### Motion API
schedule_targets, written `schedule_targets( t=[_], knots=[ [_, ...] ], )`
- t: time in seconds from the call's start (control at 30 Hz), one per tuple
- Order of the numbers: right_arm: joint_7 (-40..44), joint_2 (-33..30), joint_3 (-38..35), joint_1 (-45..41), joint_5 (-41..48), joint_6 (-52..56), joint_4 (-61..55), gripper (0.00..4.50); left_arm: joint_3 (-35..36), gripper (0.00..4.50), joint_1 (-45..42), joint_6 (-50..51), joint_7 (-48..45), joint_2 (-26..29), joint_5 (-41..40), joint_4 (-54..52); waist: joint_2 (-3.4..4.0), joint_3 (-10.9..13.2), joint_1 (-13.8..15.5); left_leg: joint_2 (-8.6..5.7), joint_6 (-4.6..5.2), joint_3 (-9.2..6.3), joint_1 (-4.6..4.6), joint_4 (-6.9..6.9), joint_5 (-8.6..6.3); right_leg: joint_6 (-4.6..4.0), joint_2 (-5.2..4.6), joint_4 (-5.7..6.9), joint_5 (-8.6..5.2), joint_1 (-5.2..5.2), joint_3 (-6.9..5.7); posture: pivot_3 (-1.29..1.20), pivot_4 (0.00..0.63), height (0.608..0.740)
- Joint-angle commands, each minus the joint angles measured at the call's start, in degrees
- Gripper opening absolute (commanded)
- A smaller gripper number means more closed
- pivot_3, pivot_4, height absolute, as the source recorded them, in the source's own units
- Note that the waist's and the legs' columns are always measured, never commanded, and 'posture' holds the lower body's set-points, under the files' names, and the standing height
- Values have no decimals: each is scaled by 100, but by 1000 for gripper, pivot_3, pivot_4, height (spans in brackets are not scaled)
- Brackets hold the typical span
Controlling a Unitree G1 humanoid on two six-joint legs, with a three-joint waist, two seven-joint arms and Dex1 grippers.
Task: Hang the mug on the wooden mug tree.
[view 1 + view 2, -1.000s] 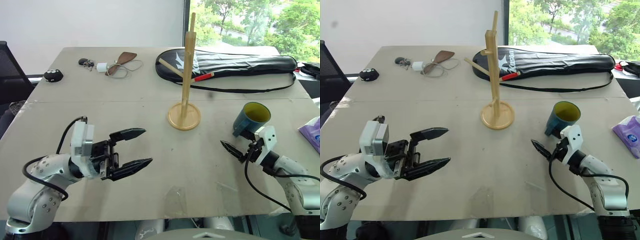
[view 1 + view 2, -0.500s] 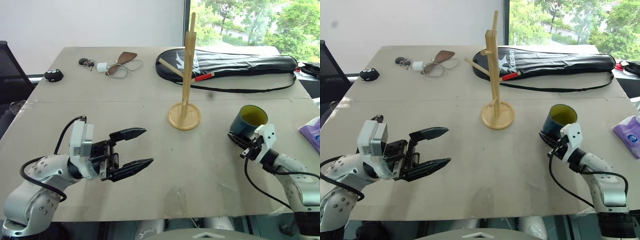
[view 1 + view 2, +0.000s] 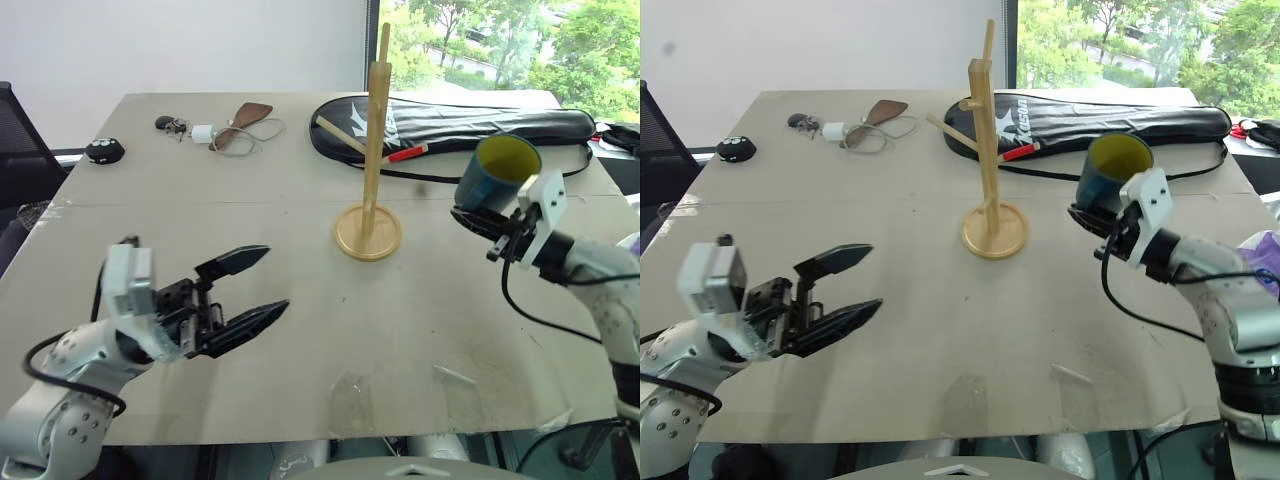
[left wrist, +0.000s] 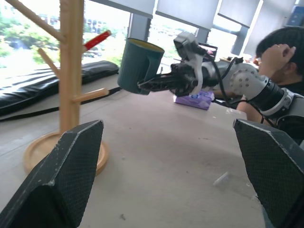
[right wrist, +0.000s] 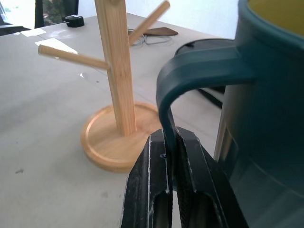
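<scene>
Right gripper [image 5: 171,142] jaws pinched on the mug [image 3: 495,172] handle, mug in the air just right of the mug tree [image 3: 372,150], no peg through yet. Left gripper [image 3: 250,288] jaws wide, empty, over the table [image 3: 300,190]. Pickup done, hanging left.

Left gripper [image 3: 248,287] agape, right gripper [image 3: 478,222] clamped

The right gripper [image 5: 170,142] pinches the loop handle of the mug [image 5: 266,95] above the table [image 5: 42,118], with the wooden mug tree [image 5: 116,85] beyond.
</scene>
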Motion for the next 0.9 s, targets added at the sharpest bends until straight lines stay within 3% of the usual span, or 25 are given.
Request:
schedule_targets(
  t=[0.03, 0.43, 0.9],
  knots=[
    [117, -315, -87, -676, 511, 723, -294, 43, 560, 4500, 349, -403, -251, -186, -222, -145, 6, 5, 0, 0, 0, -4, -4, 0, 0, 0, -1, -5, 0, 0, -5, 0, 150, 740],
    [309, -516, 500, -2319, 877, 2026, 186, 43, 908, 4500, 1134, -639, -590, -397, -415, -67, 7, 5, 15, -4, 0, -52, -87, 21, 0, 1, -12, -30, 2, -40, -62, 0, 150, 740],
    [610, -178, 1168, -2955, 266, 1825, 773, 43, 1041, 4500, 1393, -993, -714, -531, -335, -84, 8, 5, -9, -5, -1, -54, -91, 23, 1, 1, -13, -31, 2, -40, -68, 0, 150, 740]
  ],
)
